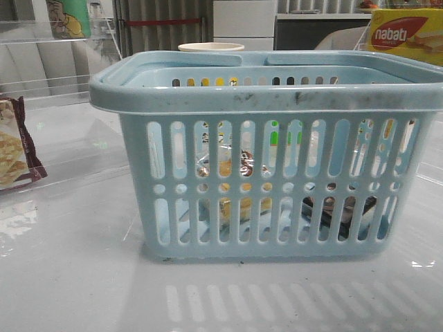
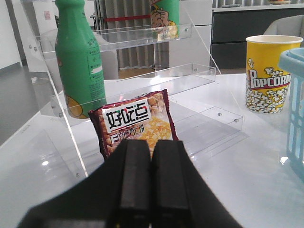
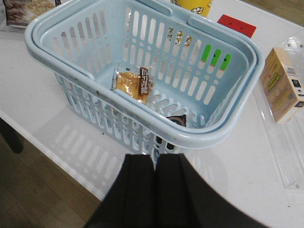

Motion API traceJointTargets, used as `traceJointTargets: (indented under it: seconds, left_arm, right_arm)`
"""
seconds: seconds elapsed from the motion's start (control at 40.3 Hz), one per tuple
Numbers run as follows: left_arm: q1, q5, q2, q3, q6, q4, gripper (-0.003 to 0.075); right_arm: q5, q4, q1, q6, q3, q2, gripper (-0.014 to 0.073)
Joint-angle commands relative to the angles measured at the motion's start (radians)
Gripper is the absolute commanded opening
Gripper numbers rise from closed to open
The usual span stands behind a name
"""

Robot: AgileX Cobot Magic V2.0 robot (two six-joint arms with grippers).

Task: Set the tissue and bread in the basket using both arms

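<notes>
glossy white table (image 1: 69, 277), clear acrylic shelves (image 2: 156, 80), grey curtain (image 1: 163, 24), white drawers (image 1: 243, 21), wood floor (image 3: 42, 190)

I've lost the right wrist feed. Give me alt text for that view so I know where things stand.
The light-blue basket sits on the white table with the bread lying on its floor and the dark tissue partly hidden behind the near rim. The right hand, its fingers pressed together and empty, is above the table outside the basket.

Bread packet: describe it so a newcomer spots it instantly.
Find the big light-blue basket on the white table. On its floor lies the bread, a small clear packet of golden-brown slices. The only other item inside, the tissue, is a dark pack.
</notes>
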Motion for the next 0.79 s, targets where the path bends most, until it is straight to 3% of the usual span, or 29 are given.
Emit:
traceJointTargets:
  seconds: [0.0,0.769]
  left_arm:
    - [-0.007,-0.085,-0.018,-0.002,-0.004,-0.008,0.0097]
    - [-0.007,-0.085,-0.018,-0.002,-0.004,-0.008,0.0097]
  right_arm:
    - [-0.069,-0.007,0.000,-0.009,-0.024,0.005,0.0066]
    - [-0.102,-0.013,0.004,-0.009,-0.011,-0.017,0.0066]
